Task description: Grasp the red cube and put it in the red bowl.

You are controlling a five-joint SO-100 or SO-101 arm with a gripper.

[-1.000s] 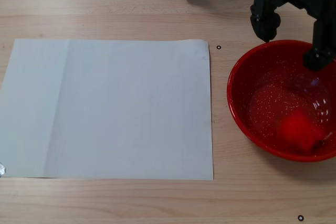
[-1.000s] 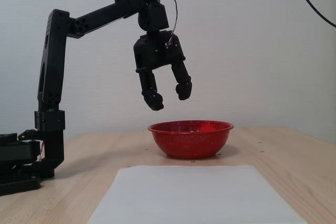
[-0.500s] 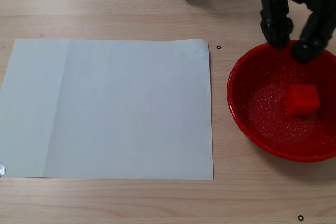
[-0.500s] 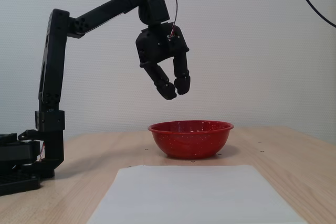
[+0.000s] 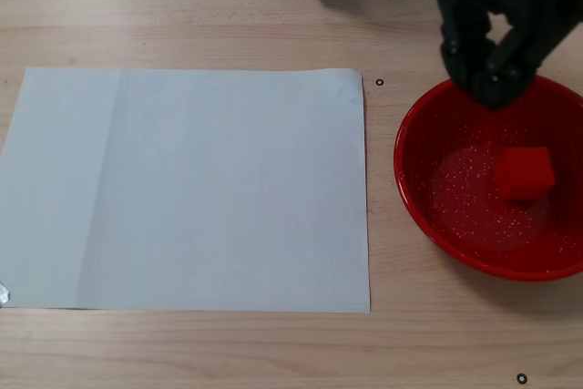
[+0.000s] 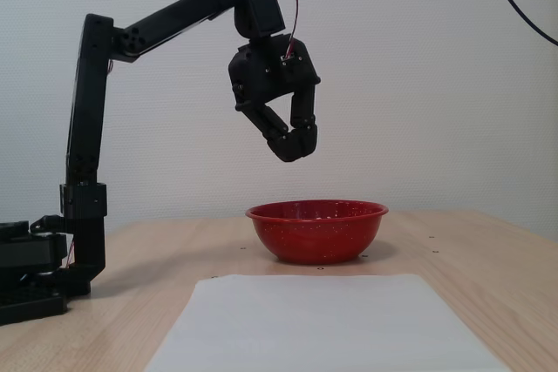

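Observation:
The red cube (image 5: 524, 173) lies inside the red bowl (image 5: 412, 148) at the right, on its speckled floor. In a fixed view from the side, the bowl (image 6: 318, 233) stands on the wooden table and its wall hides the cube. My black gripper (image 6: 294, 147) hangs well above the bowl with its fingertips together and nothing between them. Seen from above, the gripper (image 5: 496, 88) is over the bowl's far rim, apart from the cube.
A large white paper sheet (image 5: 191, 189) lies left of the bowl; it lies in front of the bowl in the side view (image 6: 323, 320). The arm's base (image 6: 35, 276) stands at the left there. Small black marks (image 5: 380, 82) dot the table.

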